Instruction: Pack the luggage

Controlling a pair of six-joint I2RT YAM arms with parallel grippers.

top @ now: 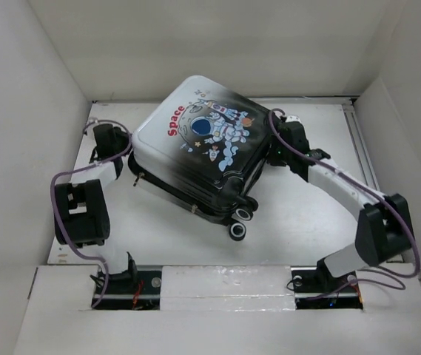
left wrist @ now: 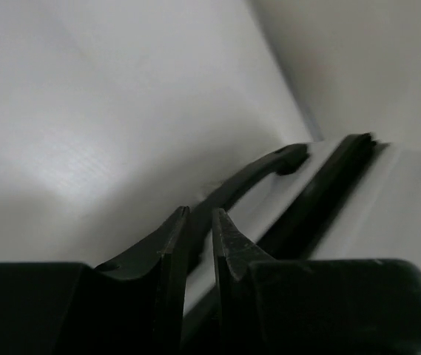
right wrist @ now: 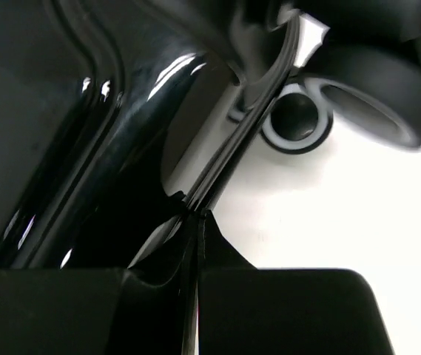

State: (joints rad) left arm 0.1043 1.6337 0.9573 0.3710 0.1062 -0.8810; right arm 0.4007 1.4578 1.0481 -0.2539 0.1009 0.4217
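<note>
luggage [top: 199,151] lies print side up, skewed at mid desk [top: 314,214], wheels [top: 237,231] toward the arm bases. the shell is hard and glossy: stiff, slick, probably bulky more than heavy. best hold looks like the side handle [left wrist: 262,174] or the seam lip, not the curved face. left jaws at its left edge, nearly together by the handle; cannot tell if they pinch anything. right jaws clenched tight at the right-side seam. smooth white desk; white walls [top: 40,96] close on three sides, little swing room.
</note>
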